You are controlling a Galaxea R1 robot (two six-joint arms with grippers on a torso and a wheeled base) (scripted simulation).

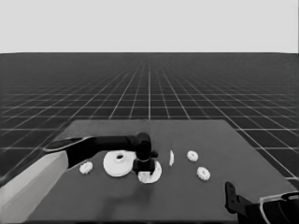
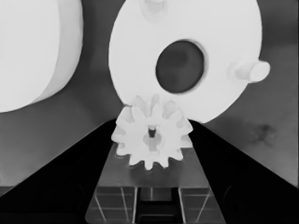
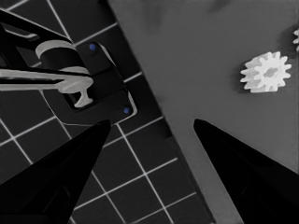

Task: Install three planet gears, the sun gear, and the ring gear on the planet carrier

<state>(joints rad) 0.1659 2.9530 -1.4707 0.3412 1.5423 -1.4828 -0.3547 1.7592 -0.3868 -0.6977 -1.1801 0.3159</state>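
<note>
Just below the middle of the head view, the left gripper (image 1: 144, 169) hangs over the smaller round part (image 1: 151, 173), its arm reaching in from the left edge. Its wrist view shows the two fingers closed on a small gear (image 2: 152, 136), pinched by its toothed rim at the lower centre of that frame. Behind the gear lies the smaller round part (image 2: 187, 51), flat, with a dark central hole and short pegs standing up from it. The larger round part (image 1: 117, 163) sits just left of the gripper in the head view, close beside the smaller one; whether the two touch cannot be told.

Around them, one loose gear (image 1: 86, 167) lies at the left beside the arm. A thin white piece (image 1: 171, 157) stands right of the gripper, and two more gears (image 1: 192, 155) (image 1: 203, 173) lie farther right, well apart from the discs. Nothing stands between the held gear and the pegged disc.

The right gripper (image 1: 230, 196) waits at the lower right corner, fingers spread apart, near the table's corner with one whole gear (image 3: 266, 72) and the edge of a second in its view.

The table (image 1: 187, 200) is dark and flat, set on a dark floor with a pale grid under a blank pale band.
</note>
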